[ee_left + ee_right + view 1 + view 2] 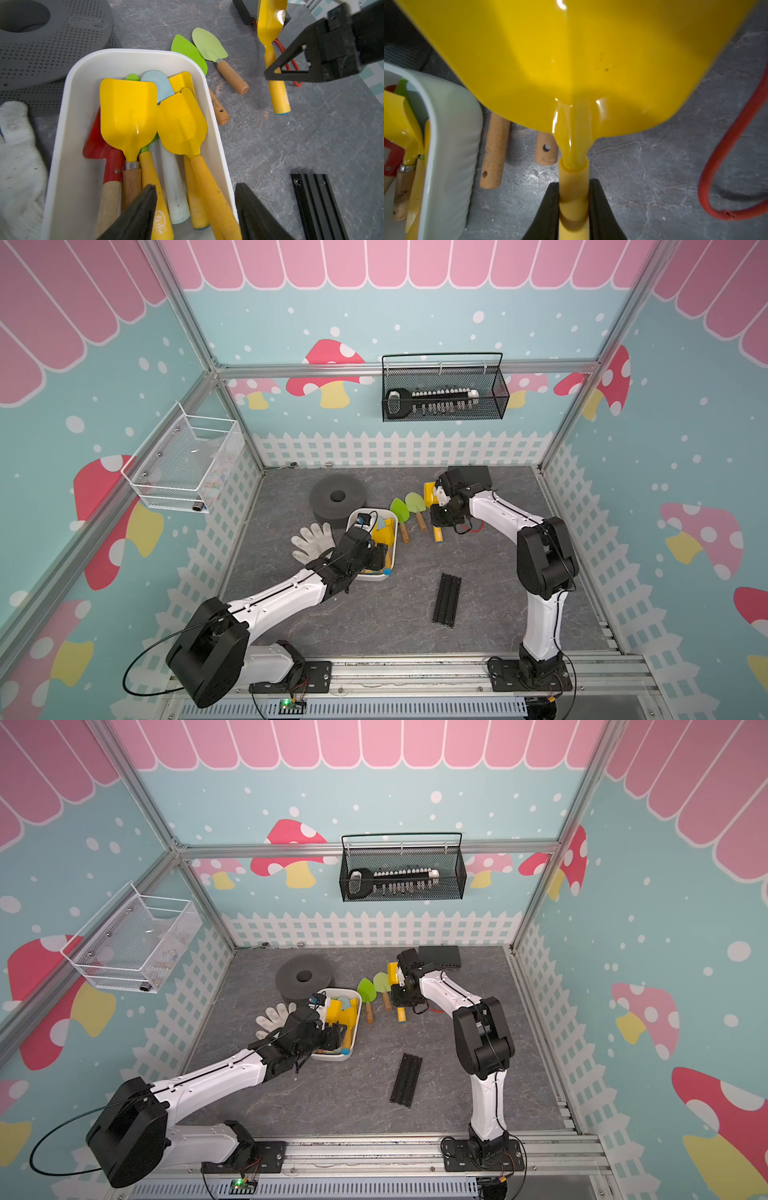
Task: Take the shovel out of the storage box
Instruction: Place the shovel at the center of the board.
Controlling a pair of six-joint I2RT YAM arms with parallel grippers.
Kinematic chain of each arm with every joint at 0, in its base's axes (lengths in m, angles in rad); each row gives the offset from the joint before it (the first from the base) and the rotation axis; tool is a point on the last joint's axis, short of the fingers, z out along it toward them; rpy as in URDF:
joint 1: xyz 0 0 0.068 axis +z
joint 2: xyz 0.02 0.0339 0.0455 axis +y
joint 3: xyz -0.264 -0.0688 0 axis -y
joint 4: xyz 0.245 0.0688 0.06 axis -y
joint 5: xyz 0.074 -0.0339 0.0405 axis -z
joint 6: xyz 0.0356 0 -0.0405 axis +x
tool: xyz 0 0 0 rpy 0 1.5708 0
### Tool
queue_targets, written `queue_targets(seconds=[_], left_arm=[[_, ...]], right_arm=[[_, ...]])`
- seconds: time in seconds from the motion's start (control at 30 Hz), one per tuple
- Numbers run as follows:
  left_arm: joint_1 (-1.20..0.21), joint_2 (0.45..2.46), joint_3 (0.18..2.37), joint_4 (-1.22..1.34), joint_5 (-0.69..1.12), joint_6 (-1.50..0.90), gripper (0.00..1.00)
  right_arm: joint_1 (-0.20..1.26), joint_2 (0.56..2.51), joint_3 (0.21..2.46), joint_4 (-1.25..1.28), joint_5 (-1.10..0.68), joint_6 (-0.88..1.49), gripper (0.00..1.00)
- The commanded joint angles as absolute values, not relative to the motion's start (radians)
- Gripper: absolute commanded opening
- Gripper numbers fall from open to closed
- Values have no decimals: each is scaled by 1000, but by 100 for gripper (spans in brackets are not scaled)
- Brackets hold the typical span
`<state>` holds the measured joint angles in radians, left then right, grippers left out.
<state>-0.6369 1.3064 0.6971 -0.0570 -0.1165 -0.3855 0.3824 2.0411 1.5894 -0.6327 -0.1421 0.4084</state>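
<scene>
The right hand (574,187), at two o'clock from the storage box (133,54), pinches the handle of a yellow shovel (571,62). The left hand (195,185) is spread above handles (173,187) inside this box.

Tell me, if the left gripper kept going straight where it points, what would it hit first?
Most likely the yellow shovel handle lying in the storage box, which sits right between the jaws of the open left gripper. Exact depth is hard to judge.

"ASA" on grey disc (62,52)
</scene>
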Motion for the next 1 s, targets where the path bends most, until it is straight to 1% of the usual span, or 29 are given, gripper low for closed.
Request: queue_targets(seconds=[0.0,0.23,0.43,0.6,0.83,0.9,0.97], left_arm=[[-633,1304,727,-77,-129,-370,64],[-632,1307,727,-76,-128,-370,64],[-632,1309,727,-78,-130,-367,64],[-633,1307,727,-81,-133,-365,64],[-633,1306,726,-81,-138,-363,64],[-633,1308,727,-81,-137,-363,64],[-632,1310,727,-81,-135,-364,64]], right_arm=[[363,2088,1640,-660,-178,419,20],[348,2176,1715,-657,-166,452,21],[336,2246,1774,-654,-154,478,20],[322,2279,1793,-635,-150,507,23],[318,2308,1806,-614,-165,531,23],[318,2316,1813,-613,-177,534,25],[318,2321,1818,-613,-186,539,28]])
